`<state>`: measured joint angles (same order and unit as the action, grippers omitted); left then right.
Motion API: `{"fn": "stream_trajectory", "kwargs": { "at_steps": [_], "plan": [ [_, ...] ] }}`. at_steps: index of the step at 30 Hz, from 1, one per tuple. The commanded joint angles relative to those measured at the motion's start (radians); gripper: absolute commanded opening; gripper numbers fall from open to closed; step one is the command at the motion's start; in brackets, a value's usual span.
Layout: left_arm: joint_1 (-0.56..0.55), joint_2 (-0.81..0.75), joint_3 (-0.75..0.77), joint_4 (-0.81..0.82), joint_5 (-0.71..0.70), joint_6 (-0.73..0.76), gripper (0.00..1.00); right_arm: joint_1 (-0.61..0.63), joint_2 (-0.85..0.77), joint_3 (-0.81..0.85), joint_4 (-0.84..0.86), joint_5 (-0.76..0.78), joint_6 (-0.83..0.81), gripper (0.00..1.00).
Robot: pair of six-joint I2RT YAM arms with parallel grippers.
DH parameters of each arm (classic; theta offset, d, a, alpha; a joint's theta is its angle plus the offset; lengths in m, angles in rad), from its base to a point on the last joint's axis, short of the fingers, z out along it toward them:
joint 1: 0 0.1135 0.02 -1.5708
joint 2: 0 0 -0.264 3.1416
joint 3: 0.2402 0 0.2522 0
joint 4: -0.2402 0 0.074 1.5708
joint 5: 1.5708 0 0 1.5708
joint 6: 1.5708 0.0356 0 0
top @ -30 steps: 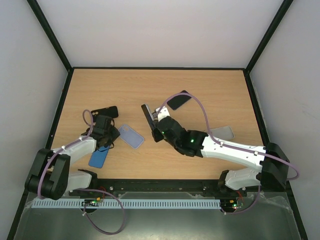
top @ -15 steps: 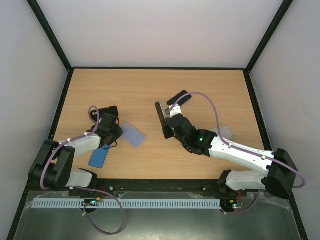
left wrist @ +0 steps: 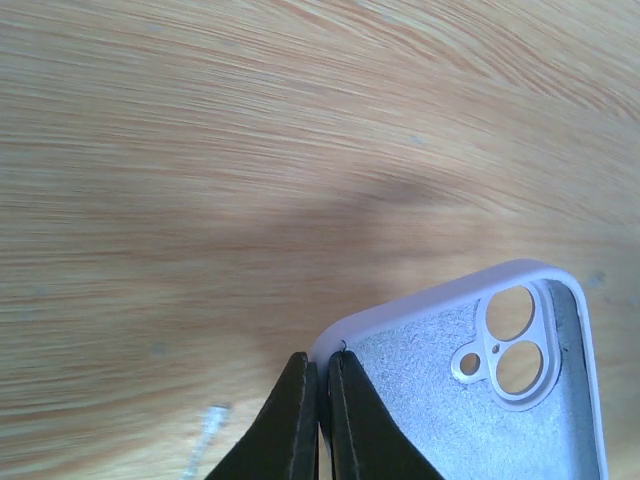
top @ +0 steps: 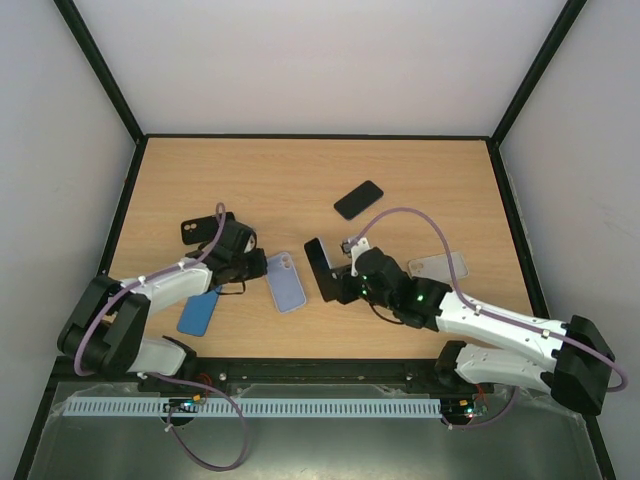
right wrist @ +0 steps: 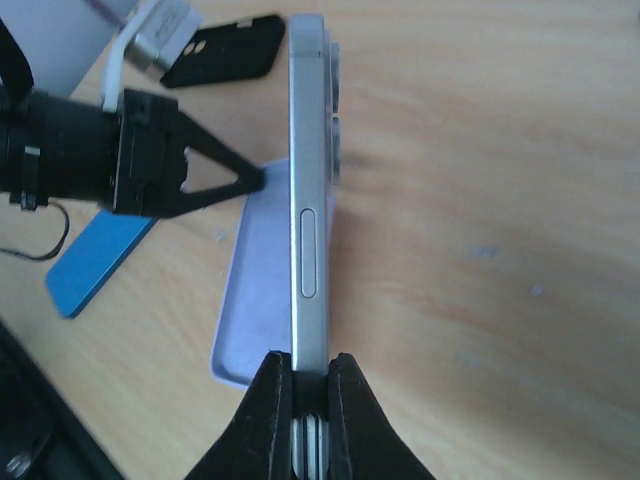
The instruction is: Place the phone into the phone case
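Note:
The lavender phone case [top: 286, 281] lies open side up on the wooden table, its camera cutout [left wrist: 512, 340] at the far end. My left gripper [top: 262, 268] is shut on the case's left rim [left wrist: 330, 345], near that camera corner. The phone [top: 321, 270], silver-edged, stands on its long edge just right of the case, held off the wood. My right gripper [top: 342, 286] is shut on its near end [right wrist: 308, 365]. In the right wrist view the phone [right wrist: 308, 200] hangs over the case's right edge [right wrist: 255, 290], with the left gripper [right wrist: 225, 180] beyond.
A black case [top: 197, 230] lies behind the left gripper and a blue case [top: 198, 313] in front of it. A black phone-shaped slab [top: 358, 199] lies at centre back, a clear case [top: 438, 267] behind the right arm.
My left gripper has shut on the lavender case's rim and pulled it right, turning it. My right arm has brought the phone nearer and down beside the case.

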<state>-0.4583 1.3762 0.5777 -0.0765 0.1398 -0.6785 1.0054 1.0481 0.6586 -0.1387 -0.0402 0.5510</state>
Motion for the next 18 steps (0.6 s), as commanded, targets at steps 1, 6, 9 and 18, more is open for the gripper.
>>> {"fn": "stream_trajectory", "kwargs": {
  "at_steps": [1, 6, 9, 18],
  "plan": [
    [-0.052, 0.005, 0.032, -0.041, 0.081, 0.13, 0.02, 0.002, -0.06, -0.091, 0.153, -0.15, 0.152, 0.02],
    [-0.097, 0.019, 0.029, 0.004, 0.134, 0.158, 0.02, 0.003, -0.047, -0.181, 0.286, -0.232, 0.309, 0.02],
    [-0.099, 0.039, 0.01, 0.057, 0.193, 0.153, 0.03, 0.003, -0.026, -0.191, 0.295, -0.188, 0.363, 0.02],
    [-0.092, 0.014, -0.026, 0.071, 0.185, 0.016, 0.36, 0.003, -0.031, -0.293, 0.489, -0.133, 0.554, 0.02]
  ]
}}
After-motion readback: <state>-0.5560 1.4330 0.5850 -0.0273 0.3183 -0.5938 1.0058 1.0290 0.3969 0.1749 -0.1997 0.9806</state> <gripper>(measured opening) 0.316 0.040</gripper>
